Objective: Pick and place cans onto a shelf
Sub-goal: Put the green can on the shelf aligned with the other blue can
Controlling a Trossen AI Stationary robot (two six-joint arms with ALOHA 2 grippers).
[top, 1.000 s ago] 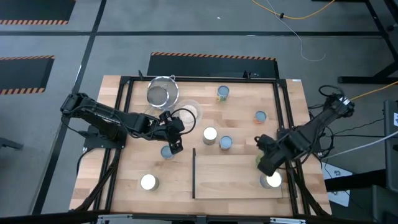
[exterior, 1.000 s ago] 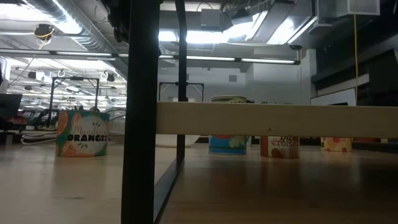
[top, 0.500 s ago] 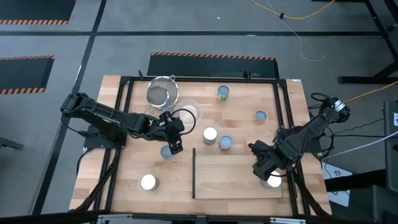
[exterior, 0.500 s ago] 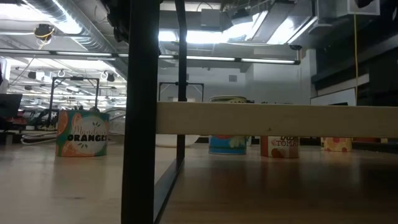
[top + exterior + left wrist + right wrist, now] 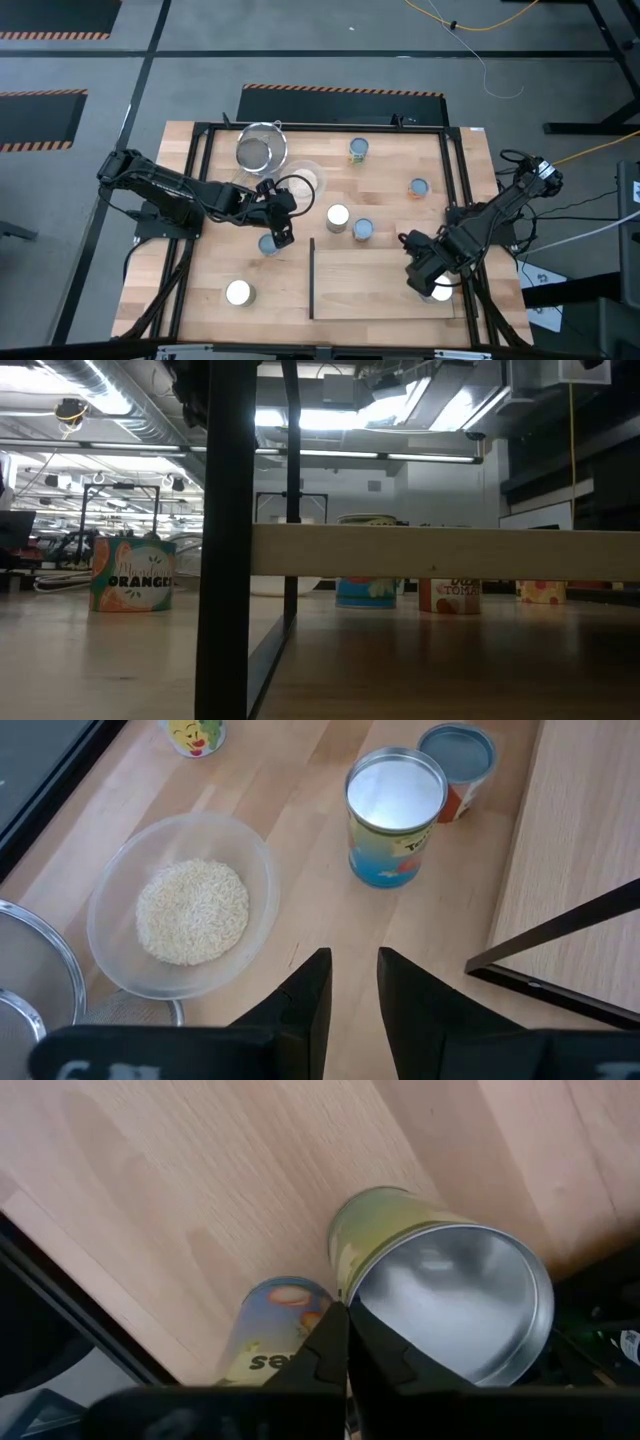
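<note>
A shiny silver-topped can with a yellow-green side (image 5: 440,1295) stands on the flat light-wood shelf panel (image 5: 370,285) at its right end. Right gripper (image 5: 418,275) hovers just over that can, fingers (image 5: 335,1345) pressed together, gripping nothing. Beside it a pale blue-labelled can (image 5: 272,1330) stands on the shelf. Left gripper (image 5: 283,238) sits above a blue-topped can (image 5: 267,245), fingers (image 5: 310,990) slightly apart, near the clear bowl of rice (image 5: 180,910) and the mesh strainer (image 5: 262,150).

Shiny metal can (image 5: 450,1315); pale, seemingly matt wood shelf (image 5: 380,285).
</note>
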